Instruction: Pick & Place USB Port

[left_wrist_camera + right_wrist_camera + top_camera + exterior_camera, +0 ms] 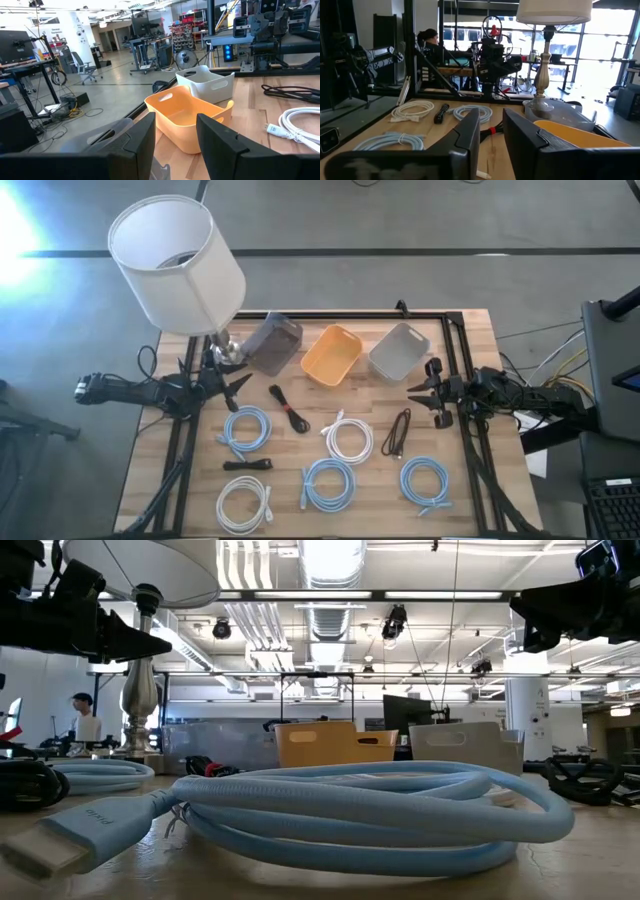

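While both arms hang above the counter's (pixel 480 330) side edges, the left gripper (pixel 236 385) has its fingers spread and empty, as does the right gripper (pixel 420 393). Coiled blue and white cables lie across the wood, with a black cable (pixel 289 409) centrally placed. Open wood separates them. A lamp (pixel 176 263) and three bins line the far edge.
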{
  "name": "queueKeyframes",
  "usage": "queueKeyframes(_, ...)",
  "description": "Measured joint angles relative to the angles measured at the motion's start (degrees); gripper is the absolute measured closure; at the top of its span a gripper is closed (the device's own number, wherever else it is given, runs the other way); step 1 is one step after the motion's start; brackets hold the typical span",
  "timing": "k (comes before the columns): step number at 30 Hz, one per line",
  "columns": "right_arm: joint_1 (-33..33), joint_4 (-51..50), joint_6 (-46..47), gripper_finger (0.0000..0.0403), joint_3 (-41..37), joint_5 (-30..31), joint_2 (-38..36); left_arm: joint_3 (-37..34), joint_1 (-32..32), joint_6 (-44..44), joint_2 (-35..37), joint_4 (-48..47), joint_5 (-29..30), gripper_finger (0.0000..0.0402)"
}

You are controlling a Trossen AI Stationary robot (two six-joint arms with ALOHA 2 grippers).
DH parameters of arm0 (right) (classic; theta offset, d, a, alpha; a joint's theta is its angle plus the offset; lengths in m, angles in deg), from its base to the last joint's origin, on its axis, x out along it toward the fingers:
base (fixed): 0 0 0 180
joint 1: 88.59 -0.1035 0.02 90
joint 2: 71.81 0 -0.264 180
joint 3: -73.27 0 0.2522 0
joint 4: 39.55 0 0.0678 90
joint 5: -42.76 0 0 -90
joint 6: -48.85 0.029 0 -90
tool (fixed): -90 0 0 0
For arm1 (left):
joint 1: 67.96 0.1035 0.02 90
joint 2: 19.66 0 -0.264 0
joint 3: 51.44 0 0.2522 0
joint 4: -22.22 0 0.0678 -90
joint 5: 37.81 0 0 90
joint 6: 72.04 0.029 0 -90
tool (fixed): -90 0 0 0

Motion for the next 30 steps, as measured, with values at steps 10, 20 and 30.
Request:
queueKeyframes(10, 0.0, 0.0, 0.0, 0.0322, 0.0, 0.0, 0.0, 0.0, 0.0, 0.0, 0.0, 0.0, 0.0, 0.0254)
queueKeyframes(20, 0.0, 0.0, 0.0, 0.0335, 0.0, 0.0, 0.0, 0.0, 0.0, 0.0, 0.0, 0.0, 0.0, 0.0254)
queueKeyframes(30, 0.0, 0.0, 0.0, 0.0319, 0.0, 0.0, 0.0, 0.0, 0.0, 0.0, 0.0, 0.0, 0.0, 0.0254)
